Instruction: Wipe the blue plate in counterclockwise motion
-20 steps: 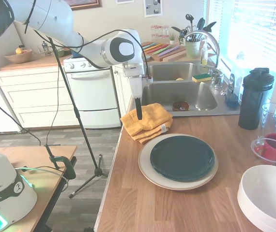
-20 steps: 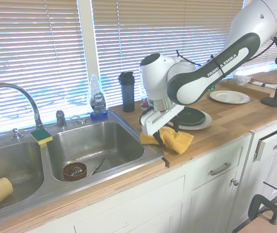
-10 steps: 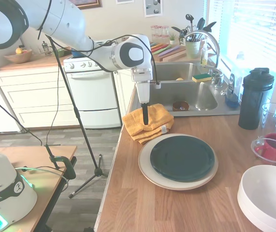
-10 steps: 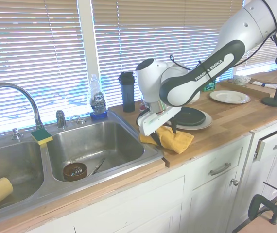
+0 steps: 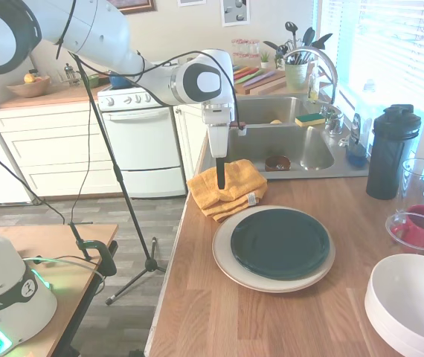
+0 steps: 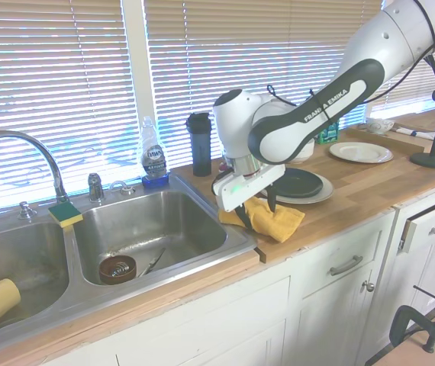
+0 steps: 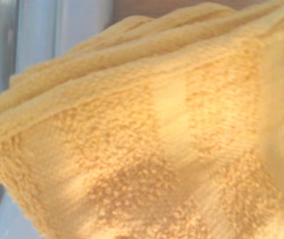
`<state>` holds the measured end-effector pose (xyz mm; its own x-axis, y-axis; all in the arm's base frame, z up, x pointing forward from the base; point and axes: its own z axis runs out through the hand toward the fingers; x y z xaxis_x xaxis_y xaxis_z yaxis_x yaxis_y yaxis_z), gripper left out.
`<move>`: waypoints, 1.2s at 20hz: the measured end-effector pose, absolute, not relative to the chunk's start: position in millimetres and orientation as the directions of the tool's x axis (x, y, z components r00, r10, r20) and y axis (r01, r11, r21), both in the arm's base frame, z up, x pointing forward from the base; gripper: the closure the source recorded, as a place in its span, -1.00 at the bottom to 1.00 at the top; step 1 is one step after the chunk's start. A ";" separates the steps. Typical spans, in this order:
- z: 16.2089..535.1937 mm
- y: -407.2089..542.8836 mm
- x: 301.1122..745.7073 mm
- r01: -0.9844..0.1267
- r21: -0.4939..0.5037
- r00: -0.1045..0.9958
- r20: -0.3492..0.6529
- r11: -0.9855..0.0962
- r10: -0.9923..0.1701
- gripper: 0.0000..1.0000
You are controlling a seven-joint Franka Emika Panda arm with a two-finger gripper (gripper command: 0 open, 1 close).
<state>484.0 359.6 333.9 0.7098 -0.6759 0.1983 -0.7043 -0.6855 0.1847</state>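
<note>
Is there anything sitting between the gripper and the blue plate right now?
Nothing visible blocks the way. The gripper is down on the folded yellow towel by the sink's edge, and the blue plate, on the beige plate, lies just beyond the towel with bare plate rim and counter between.

Yellow towel [image 5: 225, 187] by sink [image 5: 271, 141]; beige plate [image 5: 227, 256]; white bowls [image 5: 413, 301] nr.

Folded towel [image 5: 225, 190] lies on the worktop [image 5: 219, 312] right at the sink's [image 5: 286, 145] edge, pincer [image 5: 220, 178] down on top of it. Just beside the towel, the blue plate [image 5: 280, 242] sits stacked on a larger plate [image 5: 227, 260]. Past them, by the window, a shaker bottle [image 5: 392, 152]; a bowl [image 5: 413, 301] sits at the near corner. A sponge [image 5: 310, 118] rests on the divider between the sink's basins.
</note>
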 end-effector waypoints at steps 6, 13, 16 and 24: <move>341.6 352.7 488.4 -0.728 0.172 0.686 0.178 -0.664 -0.705 1.00; 341.8 353.0 488.5 -0.728 0.170 0.685 0.176 -0.664 -0.707 1.00; 342.7 353.5 490.0 -0.729 0.157 0.684 0.176 -0.666 -0.708 1.00; 363.3 337.5 486.2 -0.716 0.122 0.698 0.147 -0.687 -0.701 1.00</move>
